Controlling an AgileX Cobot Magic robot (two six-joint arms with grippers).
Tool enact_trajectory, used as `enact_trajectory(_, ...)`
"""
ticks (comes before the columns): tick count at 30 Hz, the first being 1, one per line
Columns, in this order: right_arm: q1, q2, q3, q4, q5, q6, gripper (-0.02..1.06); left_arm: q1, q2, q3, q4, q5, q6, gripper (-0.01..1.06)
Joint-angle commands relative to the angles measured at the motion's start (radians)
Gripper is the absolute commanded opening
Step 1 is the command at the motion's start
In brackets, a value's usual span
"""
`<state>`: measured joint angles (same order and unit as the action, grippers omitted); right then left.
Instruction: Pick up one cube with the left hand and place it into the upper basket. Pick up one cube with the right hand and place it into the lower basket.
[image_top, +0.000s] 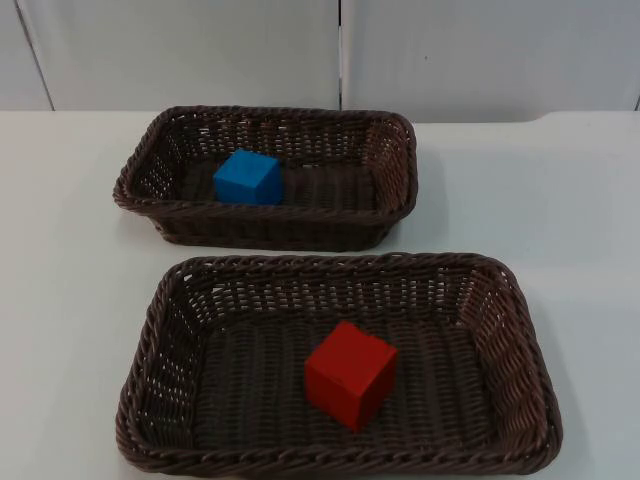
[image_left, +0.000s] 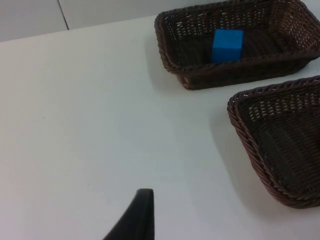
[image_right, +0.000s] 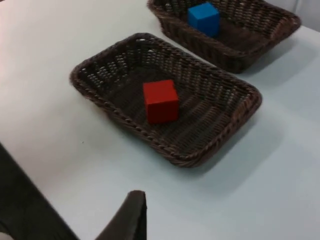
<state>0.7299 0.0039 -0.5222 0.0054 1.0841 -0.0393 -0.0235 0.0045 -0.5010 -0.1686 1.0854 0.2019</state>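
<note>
- The left gripper (image_left: 142, 215) hangs over bare white table (image_left: 100, 125), well apart from both baskets; one black fingertip is all I can make out, so I cannot tell whether it is apart or together. It holds nothing that can be seen.
- The right gripper (image_right: 132, 215) likewise sits back over the table, off the near side of the lower basket (image_right: 220, 135); again a single fingertip, so its state cannot be told.
- The blue cube (image_top: 247, 177) rests on the floor of the upper basket (image_top: 390, 150), toward that basket's left end, sitting flat.
- The red cube (image_top: 350, 375) rests on the floor of the lower basket, near its middle, turned at a slight angle to the basket walls.
- Judged from how things lie, both placing steps look done: each basket has its cube, and no cube lies loose on the table.
- What is left seems to be no more than parking the arms; I would judge that neither needs to reach into a basket again, and the only care is to keep clear of the wicker rims.
</note>
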Motion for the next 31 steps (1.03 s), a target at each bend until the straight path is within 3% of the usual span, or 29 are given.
enact_trajectory(1, -0.031, -0.004, 0.006, 0.001, -0.007, 0.000, 1.05, 0.002, -0.004, 0.005, -0.009, -0.001, -0.001, 1.05)
enact_trajectory(31, -0.684, -0.004, 0.006, 0.001, -0.007, 0.000, 1.05, 0.002, -0.004, 0.005, -0.009, -0.001, -0.001, 1.05)
